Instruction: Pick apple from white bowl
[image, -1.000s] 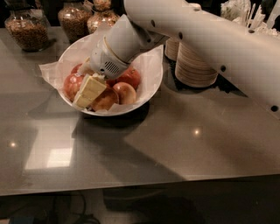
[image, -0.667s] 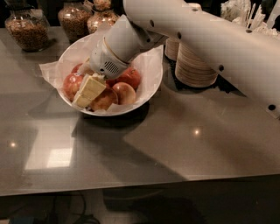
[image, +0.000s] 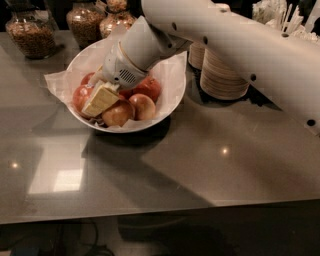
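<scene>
Toward far-left counter corner: white bowl (image: 162, 116), paper-lined, holding apples (image: 142, 106).
Gripper (image: 100, 100): inside bowl, on the apples.
Gripper state: partly open, closing.
Far edge: jars (image: 32, 32).

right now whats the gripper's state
Gripper: down inside the white bowl among the apples; partly open and closing.

The end effector (image: 100, 99), in the white bowl (image: 171, 102), partly hides apples (image: 80, 95).

A glossy grey counter (image: 210, 165) is seen, with pale patches of light reflected in its surface. Filled glass jars (image: 33, 33) are ranged along its dim far edge.
</scene>
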